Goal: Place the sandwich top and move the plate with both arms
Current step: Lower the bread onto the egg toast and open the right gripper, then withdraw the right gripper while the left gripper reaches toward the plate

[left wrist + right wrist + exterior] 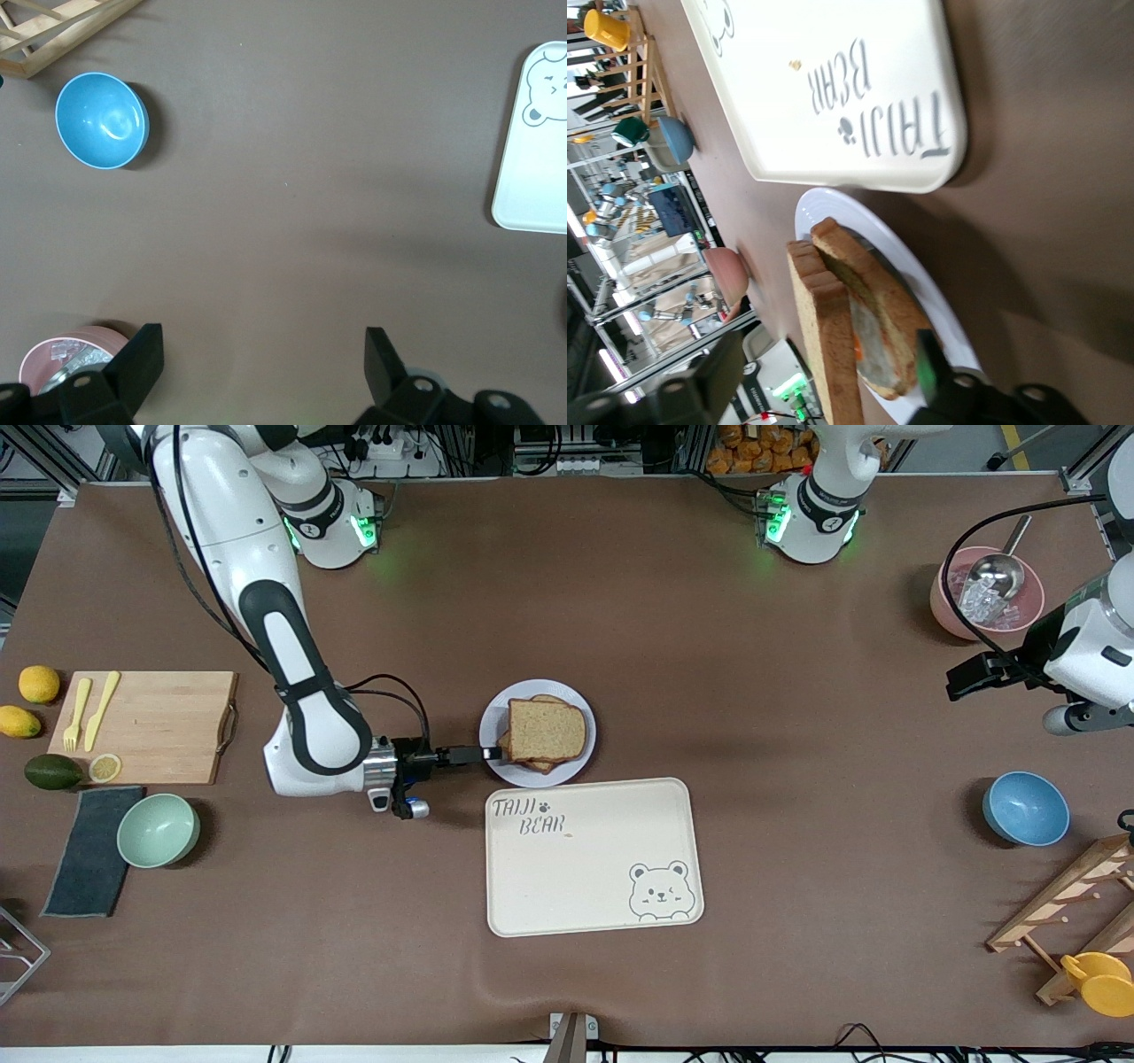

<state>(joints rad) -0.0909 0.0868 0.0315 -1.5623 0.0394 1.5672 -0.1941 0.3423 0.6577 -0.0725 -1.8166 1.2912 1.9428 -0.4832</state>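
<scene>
Two grippers spread, neither holding anything. Tray (pixel 594 856) lay nearest camera; plate (pixel 493 721) just beside tray, farther from camera; sandwich top (pixel 547 730) on stack on plate. Right gripper (pixel 485 754) sat at plate rim. Left gripper (pixel 263 365) waited, well apart from plate. Advice: grip opposite rims, lift level.

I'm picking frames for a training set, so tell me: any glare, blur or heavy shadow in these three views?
Front view: even light, soft shadows beside the blue bowl and plate, green glow at the arm bases. Left wrist view: sharp, with a broad faint shadow on the table. Right wrist view: tilted; the sandwich top is sharp enough, the right gripper close and blurred, the background bright and busy.
</scene>
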